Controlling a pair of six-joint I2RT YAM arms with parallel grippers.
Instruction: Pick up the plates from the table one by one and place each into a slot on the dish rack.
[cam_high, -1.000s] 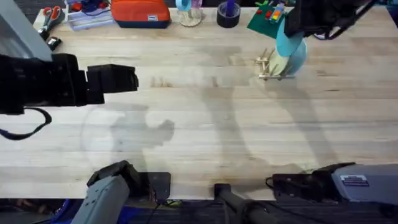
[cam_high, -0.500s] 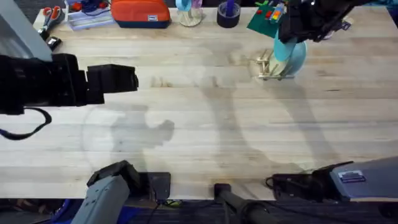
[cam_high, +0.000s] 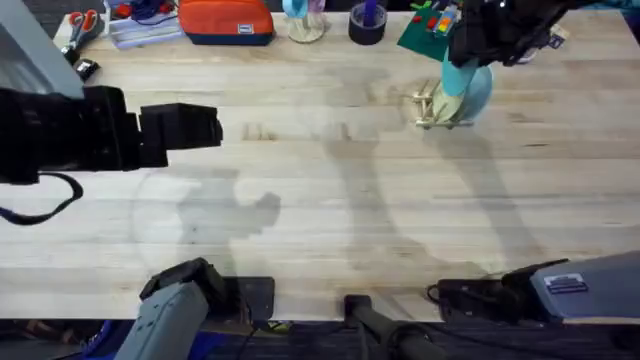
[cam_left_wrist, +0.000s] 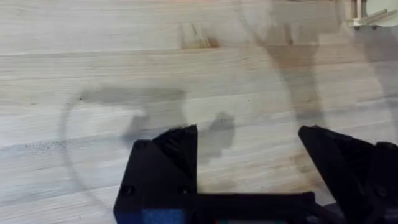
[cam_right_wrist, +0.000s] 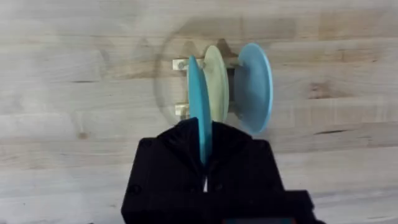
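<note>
Right wrist: right claw (cam_right_wrist: 205, 163) pinches turquoise plate (cam_right_wrist: 199, 102) edge.

A robotics lab bench: two robot arms are mounted at the near edge of a pale wooden counter (cam_high: 330, 200), and beyond it lie scissors (cam_high: 82, 22), an orange pouch (cam_high: 226, 20) and a green building-block board (cam_high: 425, 30).

Turquoise plate (cam_right_wrist: 199, 106), cream plate (cam_right_wrist: 217, 81), pale blue plate (cam_right_wrist: 254, 87) upright in dish rack (cam_right_wrist: 181, 87) on table (cam_right_wrist: 74, 93).
</note>
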